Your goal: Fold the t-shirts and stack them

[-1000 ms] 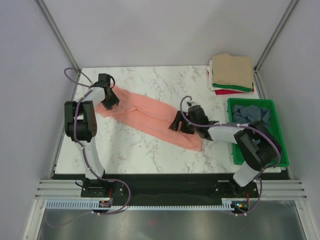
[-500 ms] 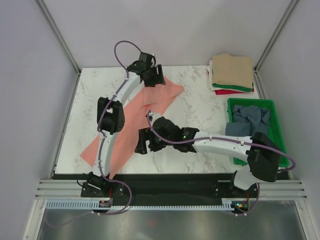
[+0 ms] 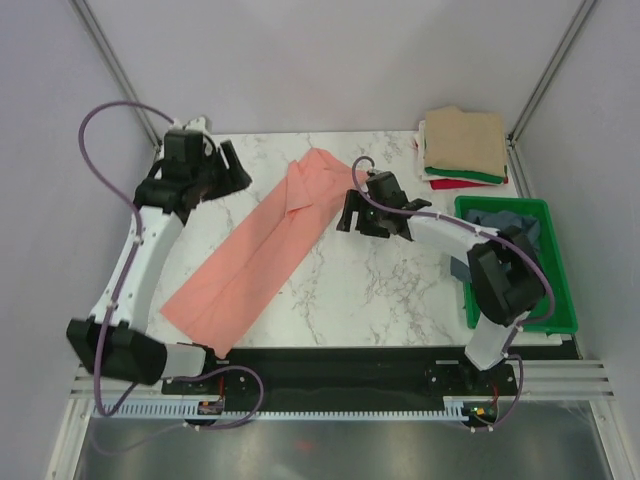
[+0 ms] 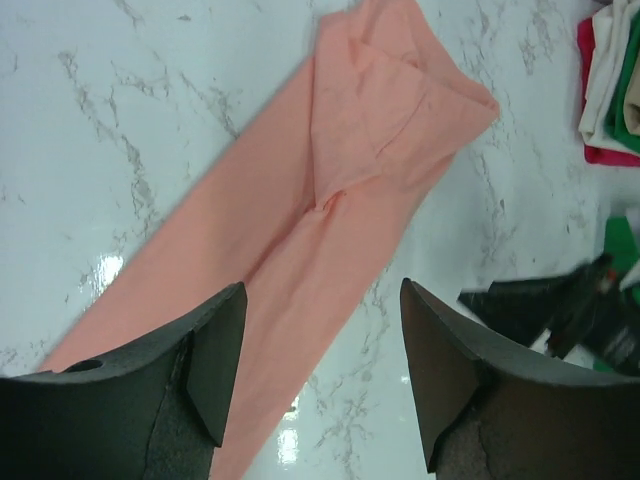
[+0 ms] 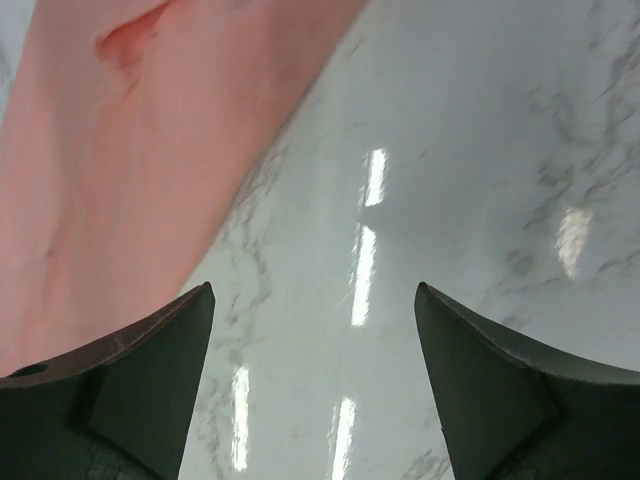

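Fingers of the left gripper (image 3: 238,178) and the right gripper (image 3: 358,222) stand wide apart and empty, having let go of the salmon-pink t-shirt (image 3: 262,248) they were swinging round a moment ago. It now lies flat as a long folded strip, slanting from the near-left edge of the table (image 3: 400,290) to the middle of its far edge, with the far end lapped over. By the look of it, an end-to-end fold comes next, before it joins the folded stack (image 3: 463,148) in the far-right corner.
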`<state>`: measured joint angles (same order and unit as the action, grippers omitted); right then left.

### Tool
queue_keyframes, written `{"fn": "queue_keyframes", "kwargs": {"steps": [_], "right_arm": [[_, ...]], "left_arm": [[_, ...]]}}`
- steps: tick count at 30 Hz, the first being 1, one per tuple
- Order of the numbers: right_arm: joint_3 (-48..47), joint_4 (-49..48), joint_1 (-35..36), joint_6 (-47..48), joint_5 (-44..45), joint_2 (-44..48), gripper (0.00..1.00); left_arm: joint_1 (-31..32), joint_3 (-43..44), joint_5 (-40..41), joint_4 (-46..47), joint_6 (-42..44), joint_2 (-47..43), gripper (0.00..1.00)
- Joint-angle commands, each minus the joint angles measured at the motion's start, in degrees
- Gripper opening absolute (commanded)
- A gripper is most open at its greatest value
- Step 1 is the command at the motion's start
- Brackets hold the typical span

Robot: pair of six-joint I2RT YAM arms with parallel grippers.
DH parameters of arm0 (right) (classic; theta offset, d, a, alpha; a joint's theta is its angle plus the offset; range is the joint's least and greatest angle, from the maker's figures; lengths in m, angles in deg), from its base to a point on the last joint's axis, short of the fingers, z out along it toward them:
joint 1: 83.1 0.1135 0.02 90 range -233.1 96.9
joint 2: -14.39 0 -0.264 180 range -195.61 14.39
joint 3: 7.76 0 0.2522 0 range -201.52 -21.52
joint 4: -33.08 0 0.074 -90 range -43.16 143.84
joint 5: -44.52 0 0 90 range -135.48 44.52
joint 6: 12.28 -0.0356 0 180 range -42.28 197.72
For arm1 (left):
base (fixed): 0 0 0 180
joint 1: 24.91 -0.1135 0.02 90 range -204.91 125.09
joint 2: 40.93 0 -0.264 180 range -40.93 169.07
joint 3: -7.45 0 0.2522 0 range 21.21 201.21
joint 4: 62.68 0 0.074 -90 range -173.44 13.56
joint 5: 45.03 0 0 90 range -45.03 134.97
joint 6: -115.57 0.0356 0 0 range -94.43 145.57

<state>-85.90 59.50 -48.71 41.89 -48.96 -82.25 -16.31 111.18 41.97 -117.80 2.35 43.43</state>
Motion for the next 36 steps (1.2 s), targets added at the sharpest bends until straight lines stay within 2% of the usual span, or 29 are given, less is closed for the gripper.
{"fn": "queue_keyframes", "kwargs": {"steps": [1,3,4,7,13,16,17,20,24,29,32,34,36], "right_arm": [[-7.50,-2.91,-6.87,1.91,-4.15,-7.84,0.89],[-14.32,-2.74,-8.98,1.38,-3.81,-14.93,0.88],[-16.89,-2.56,-10.47,1.38,-3.81,-17.42,0.87],[-26.65,-1.33,-12.24,1.21,-3.89,-26.56,0.84],[-38.53,-0.54,-13.21,0.68,-2.23,-38.87,0.76],[-41.87,-0.63,-14.00,0.15,-2.31,-43.01,0.58],[-42.75,-0.63,-14.26,0.24,-2.23,-43.89,0.45],[-47.66,-0.19,-16.02,2.96,-0.48,-46.53,0.31],[-54.06,0.25,-19.18,6.65,1.73,-49.77,0.31],[-67.95,-0.89,-19.54,6.84,-7.56,-58.72,0.39],[-72.80,-2.03,-19.54,4.99,-7.51,-62.60,0.40],[-72.56,-5.70,-19.54,4.46,-6.45,-63.23,0.39],[-72.55,-8.26,-19.54,3.50,-4.87,-64.11,0.38]], "left_arm": [[0.98,-18.79,2.39,-2.24,-1.89,-10.41,0.70],[1.07,-26.83,0.99,-0.39,-4.54,-17.97,0.68],[1.07,-34.09,-0.32,2.57,-6.81,-20.17,0.67],[1.33,-44.66,-2.97,6.28,-11.21,-26.25,0.66],[1.94,-51.65,-3.23,7.44,-15.61,-27.85,0.66],[2.03,-54.45,-1.75,8.14,-18.25,-27.84,0.65],[2.30,-55.34,-0.70,9.45,-18.78,-27.76,0.65],[2.82,-58.50,0.54,12.26,-19.93,-26.53,0.61],[3.18,-62.27,2.21,16.21,-20.20,-22.58,0.59],[4.49,-65.18,-1.21,23.07,-20.19,-14.42,0.54],[9.66,-63.87,0.11,23.08,-22.47,-13.17,0.53],[12.83,-62.65,-0.16,23.61,-25.45,-11.85,0.53],[18.71,-61.50,0.19,24.05,-30.09,-9.66,0.53]]}}
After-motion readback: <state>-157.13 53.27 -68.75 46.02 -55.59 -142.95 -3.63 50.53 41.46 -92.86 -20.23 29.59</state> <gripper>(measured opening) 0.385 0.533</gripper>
